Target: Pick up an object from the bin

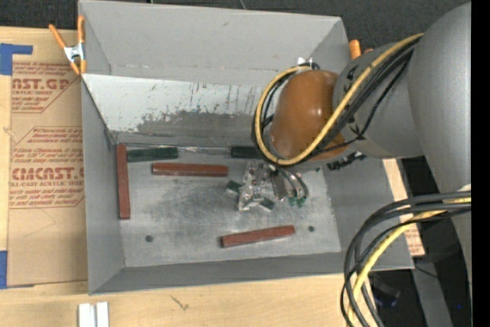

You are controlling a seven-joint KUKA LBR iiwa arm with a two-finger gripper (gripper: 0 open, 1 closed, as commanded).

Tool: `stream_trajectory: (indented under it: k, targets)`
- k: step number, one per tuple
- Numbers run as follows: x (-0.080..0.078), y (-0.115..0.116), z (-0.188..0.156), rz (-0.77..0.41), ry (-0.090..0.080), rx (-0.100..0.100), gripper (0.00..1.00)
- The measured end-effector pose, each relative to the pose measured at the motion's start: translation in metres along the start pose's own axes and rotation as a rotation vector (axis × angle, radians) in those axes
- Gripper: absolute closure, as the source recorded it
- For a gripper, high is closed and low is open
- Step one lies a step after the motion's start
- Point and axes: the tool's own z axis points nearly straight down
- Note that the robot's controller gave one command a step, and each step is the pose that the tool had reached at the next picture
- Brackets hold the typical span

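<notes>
**Gripper.** The gripper (264,191) stands low in the grey metal bin (207,42), at or just above the floor and right of centre. Its metal parts read as one bright tangle from this angle, so I cannot tell whether it is spread or pressed together. Nothing can be confirmed as pinched.

**Thing at the gripper.** A small dark-green piece (297,200) shows at the gripper's right edge, touching it or just beside it. Its shape is too hidden to tell. In my judgement this is a likely candidate for the pick, because it lies within the gripper's footprint. Whether it is gripped or merely lying alongside cannot be established.

**Wrist.** The orange-brown dome cover (302,119) sits directly above the gripper, looped by yellow and black cables (264,115). The wrist points steeply downward, which suits a top-down approach to flat things on the floor.

**Surroundings.**
- A reddish-brown flat stick (257,237) lies near the front wall, below the gripper and apart from it.
- A second reddish-brown stick (189,170) lies level, left of the gripper and apart from it.
- A third reddish-brown stick (122,181) lies lengthwise against the foot of the left wall.
- A dark-green stick (153,155) lies along the foot of the back slope. A shorter dark stick (245,152) lies further right on the same line.

**Assessment.** The things against the walls probably slid down the slopes and came to rest there. They would be awkward to straddle. Those on the open floor leave clearance on both sides.
</notes>
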Motion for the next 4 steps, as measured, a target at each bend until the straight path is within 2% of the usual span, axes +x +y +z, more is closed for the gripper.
stream_trajectory:
  k: [1, 2, 3, 4]
  targets:
    - [0.008, -0.001, 0.004, -0.001, 0.03, 0.001, 0.0]
    - [0.007, -0.001, 0.004, -0.001, 0.026, 0.001, 0.0]
    - [-0.002, -0.083, -0.013, -0.102, 0.028, 0.001, 1.0]
    - [-0.002, -0.083, -0.013, -0.102, 0.028, 0.0, 0.0]
